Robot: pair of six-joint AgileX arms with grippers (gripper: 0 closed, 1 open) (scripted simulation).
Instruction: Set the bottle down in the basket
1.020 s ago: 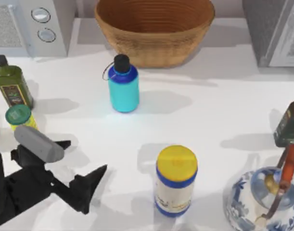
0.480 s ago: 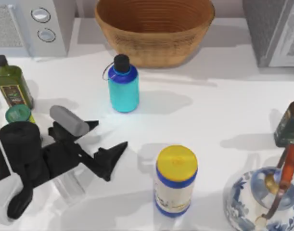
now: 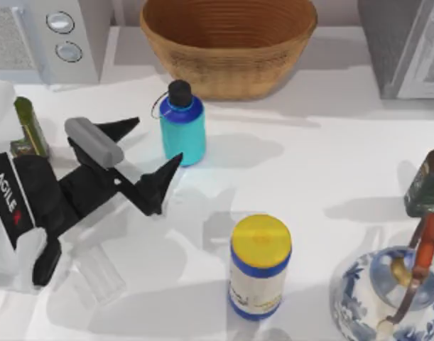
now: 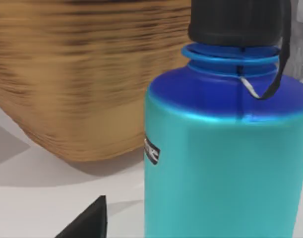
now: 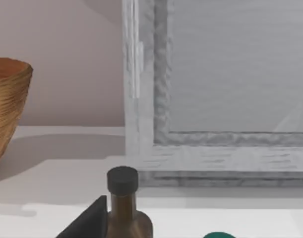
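The cyan bottle [image 3: 182, 128] with its black cap stands upright on the white table, just in front of the wicker basket [image 3: 227, 67]. My left gripper [image 3: 147, 148] is open right beside the bottle on its left. One finger points toward the bottle's base and the other toward its upper side, neither touching it. In the left wrist view the bottle [image 4: 220, 153] looms close, with the basket [image 4: 67, 84] behind it and one fingertip [image 4: 89, 223] at the edge. My right arm is parked; a fingertip [image 5: 89, 223] of it sits well off centre in its wrist view.
A microwave [image 3: 53, 35] stands back left and a grey appliance [image 3: 408, 42] back right. A green oil bottle [image 3: 28, 128] is beside my left arm. A yellow-lidded canister [image 3: 259, 266], a blue-white teapot [image 3: 391, 295] and a dark bottle [image 3: 426, 185] stand at the front and right.
My left arm has swung from the front left corner up and to the right, bringing its open fingers next to the bottle. The bottle has not moved.
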